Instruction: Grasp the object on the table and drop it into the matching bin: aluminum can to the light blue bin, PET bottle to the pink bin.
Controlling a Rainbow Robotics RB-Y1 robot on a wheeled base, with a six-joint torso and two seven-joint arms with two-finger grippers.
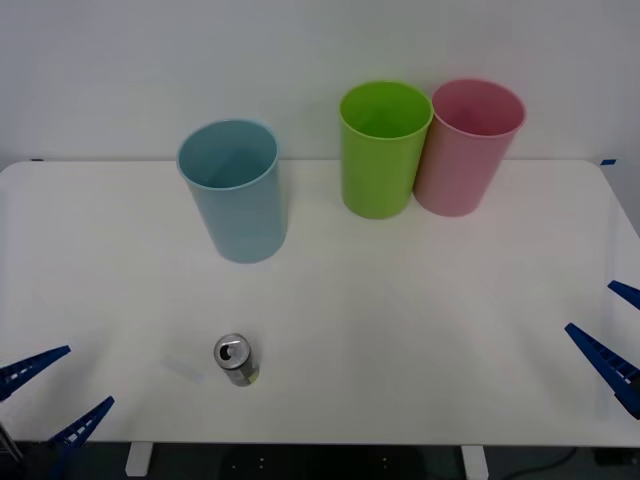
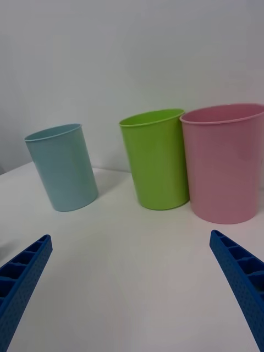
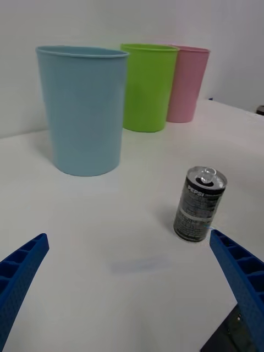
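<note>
Front view: white table [image 1: 400, 330], plain wall; left hand [image 1: 45, 395], right hand [image 1: 610, 330] fingers apart.

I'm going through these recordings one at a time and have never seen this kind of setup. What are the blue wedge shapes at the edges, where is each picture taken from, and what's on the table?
The blue ribbed wedges are the fingers of a two-armed robot's grippers. The front view looks down from above the arms: the left gripper sits at the table's near left corner and the right gripper at the right edge, both open and holding nothing.

The other two pictures come from cameras on the wrists, so each arm's own fingers poke in at the bottom corners.

On the white table stand three tall plastic bins: a light blue bin on its own, and a lime green bin touching a pink bin at the back. A small black aluminum can stands upright near the front edge, closest to the left gripper. The left wrist view shows it close up.
</note>
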